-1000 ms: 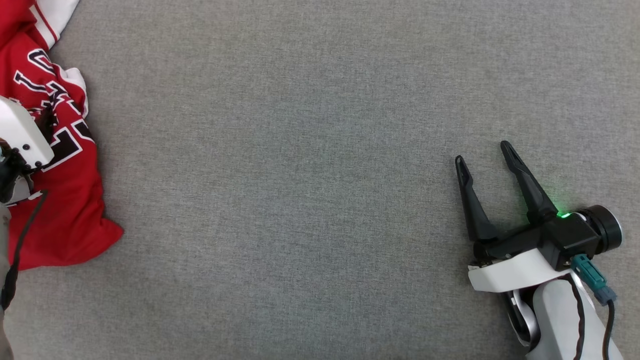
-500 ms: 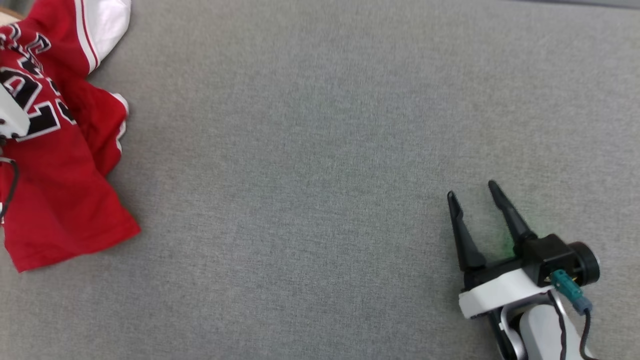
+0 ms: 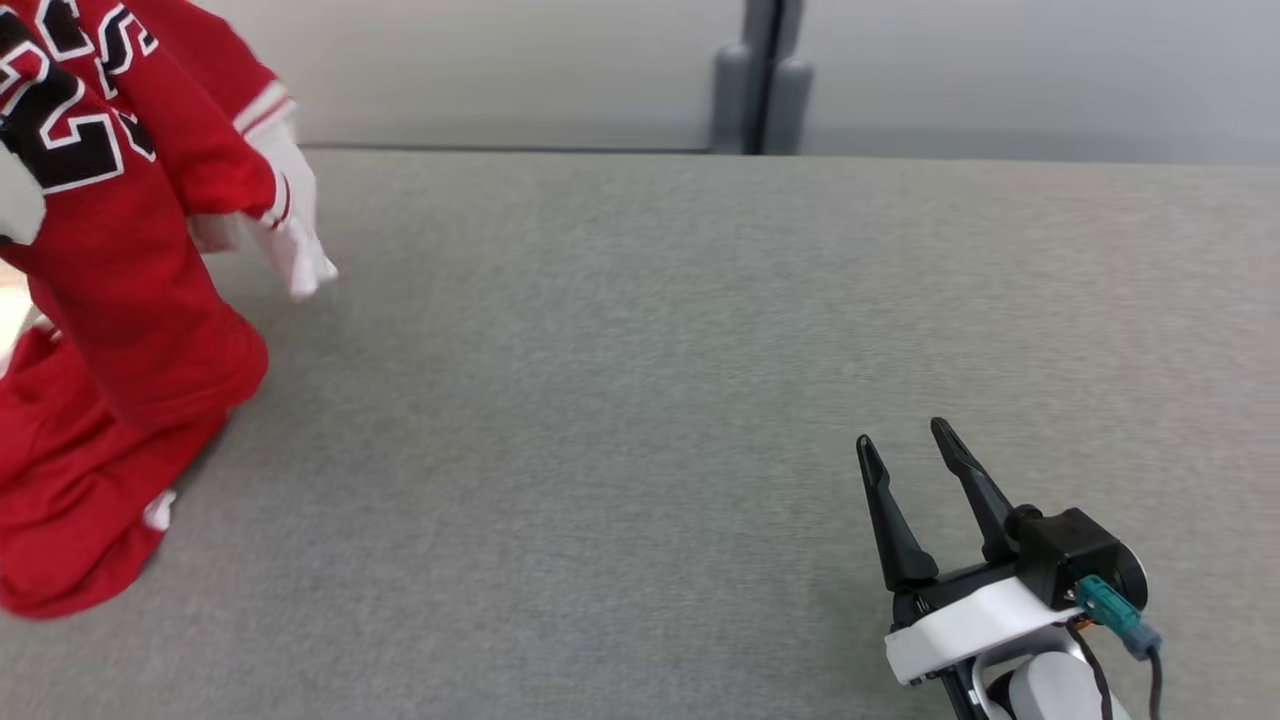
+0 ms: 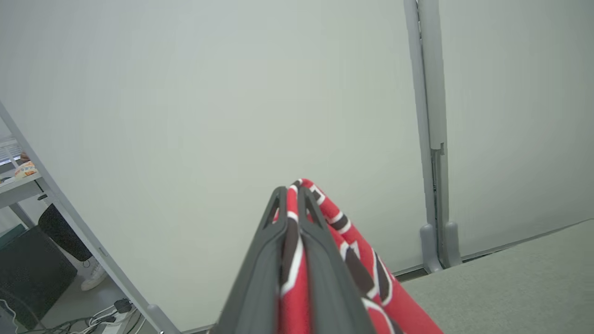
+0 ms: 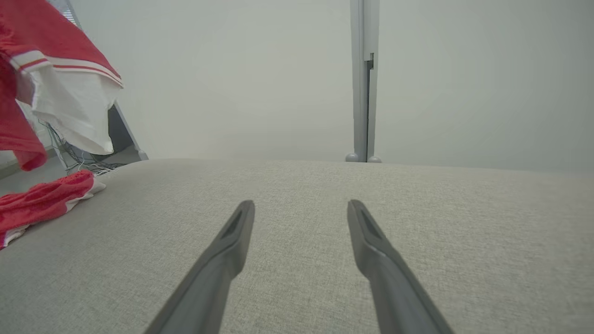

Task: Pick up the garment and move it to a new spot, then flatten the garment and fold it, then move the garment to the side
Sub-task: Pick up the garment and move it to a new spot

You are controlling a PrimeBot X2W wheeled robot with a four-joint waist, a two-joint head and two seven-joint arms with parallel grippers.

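- The garment, a red shirt with black, white-edged lettering, is found at the left end of the bench.
- Its upper part is held up above the bench's left end, while its lower part lies bunched on the bench surface there.
- The left jaws are pressed together on a fold of the garment. In the left wrist view, red cloth with black and white marks is pinched between the two dark fingers.
- From that pinch the cloth spills out on one side and falls away toward the bench.
- A white sleeve with red stripes hangs from the raised part. In the right wrist view it is seen clear of the bench surface, above the left end.
- The right jaws are spread wide, and nothing is held between them.
- They are placed low over the near right part of the bench, with the tips pointed toward the bench's far edge.
- Whether they touch the bench surface cannot be told.
- The right jaws and the garment are kept well apart, at opposite ends of the bench.
- Behind the bench's far edge a pale wall is seen, divided by a grey post.
- Beyond the bench's left end, a slanted metal frame and cables on the floor are shown in the left wrist view.
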